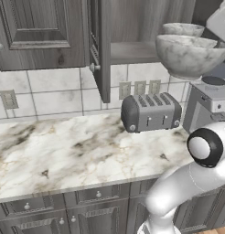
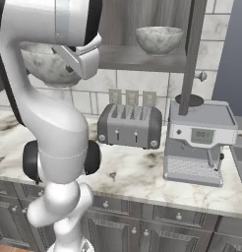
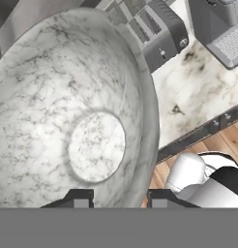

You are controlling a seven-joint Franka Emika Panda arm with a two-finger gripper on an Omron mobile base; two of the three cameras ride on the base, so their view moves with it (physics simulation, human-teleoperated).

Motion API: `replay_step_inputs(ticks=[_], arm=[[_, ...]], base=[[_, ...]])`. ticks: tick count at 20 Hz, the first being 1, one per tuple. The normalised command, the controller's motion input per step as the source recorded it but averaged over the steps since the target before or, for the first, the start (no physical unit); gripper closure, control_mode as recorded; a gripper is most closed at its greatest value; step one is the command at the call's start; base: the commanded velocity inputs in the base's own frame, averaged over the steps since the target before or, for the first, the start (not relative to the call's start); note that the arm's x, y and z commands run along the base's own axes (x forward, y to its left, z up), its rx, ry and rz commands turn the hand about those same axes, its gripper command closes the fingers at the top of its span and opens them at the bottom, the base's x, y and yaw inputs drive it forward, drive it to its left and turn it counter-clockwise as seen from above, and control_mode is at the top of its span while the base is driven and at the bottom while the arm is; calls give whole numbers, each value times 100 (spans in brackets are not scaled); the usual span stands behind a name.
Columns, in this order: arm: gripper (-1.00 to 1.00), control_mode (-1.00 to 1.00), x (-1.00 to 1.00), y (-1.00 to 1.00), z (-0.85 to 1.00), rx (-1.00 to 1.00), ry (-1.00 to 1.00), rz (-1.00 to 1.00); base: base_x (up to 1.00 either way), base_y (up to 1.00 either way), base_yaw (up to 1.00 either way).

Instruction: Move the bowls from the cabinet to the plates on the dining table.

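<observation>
The cabinet (image 1: pixel 105 50) stands open above the counter (image 1: pixel 64 151). One bowl (image 2: pixel 159 39) sits on its shelf, far right. My gripper (image 3: pixel 120 197) is nearly closed on the rim of the other bowl (image 3: pixel 67 111), in the air in front of the toaster (image 1: pixel 151 112).

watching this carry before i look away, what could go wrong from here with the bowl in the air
The end effector pinches only the rim of the deep grey-white marble bowl, so the bowl might tip or slip. It hangs in front of the silver four-slot toaster and grey espresso machine; a drop could hit them. The open dark wood cabinet door stands beside its path.
</observation>
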Motion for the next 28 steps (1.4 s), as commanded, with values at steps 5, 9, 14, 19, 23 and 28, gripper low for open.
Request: replay_step_inputs(ticks=[5, 9, 14, 19, 23, 28], arm=[[100, -100, -49, 6, -6, 0, 0, 0], [100, -100, -17, 18, -29, -2, 0, 0], [100, -100, 18, 31, -48, -9, 0, -5], [100, -100, 16, 24, -25, -5, -2, -6], [100, -100, 13, 18, -19, -2, -7, -5], [100, -100, 8, 11, -18, -1, -7, -5]], base=[[0, 0, 0], [0, 0, 0], [0, 0, 0], [0, 0, 0], [0, 0, 0], [0, 0, 0]])
